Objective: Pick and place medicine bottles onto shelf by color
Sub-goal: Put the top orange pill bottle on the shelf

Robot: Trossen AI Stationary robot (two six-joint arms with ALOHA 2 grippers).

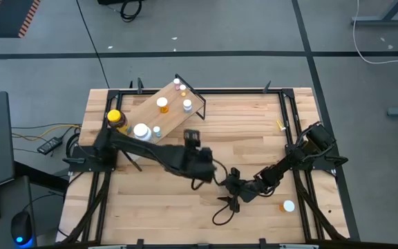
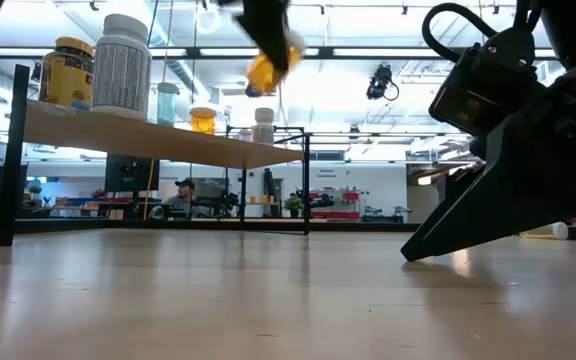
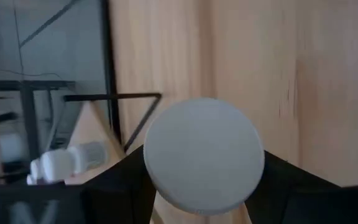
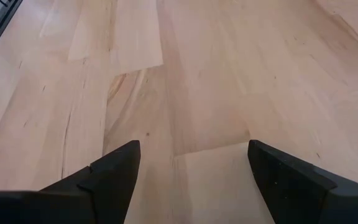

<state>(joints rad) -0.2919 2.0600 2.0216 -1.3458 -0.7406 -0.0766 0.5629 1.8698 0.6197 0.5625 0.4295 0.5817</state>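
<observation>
My left gripper (image 1: 209, 166) hangs high over the middle of the table, shut on an orange vial (image 2: 261, 72) whose white cap (image 3: 204, 155) faces the left wrist camera. The shelf (image 1: 147, 111) stands at the far left. On it are an amber jar with a yellow lid (image 1: 115, 117), a white-capped bottle (image 1: 141, 131), an orange vial (image 1: 162, 104) and a few tiny vials. My right gripper (image 4: 191, 168) rests low near the table's middle right, open, with only bare wood between its fingers. My left gripper pinches the orange vial between its two fingers (image 3: 117, 177), which stand on opposite sides of it at the white cap's rim (image 3: 149, 168). The cap hides the vial's body in the wrist view. The vial is tilted and lifted well clear of the table.
Another white-capped vial (image 1: 288, 205) lies on the table at the near right, beyond my right gripper. Black frame rails (image 1: 282, 111) run along the table's edges. Bare wood lies between the shelf and both grippers.
</observation>
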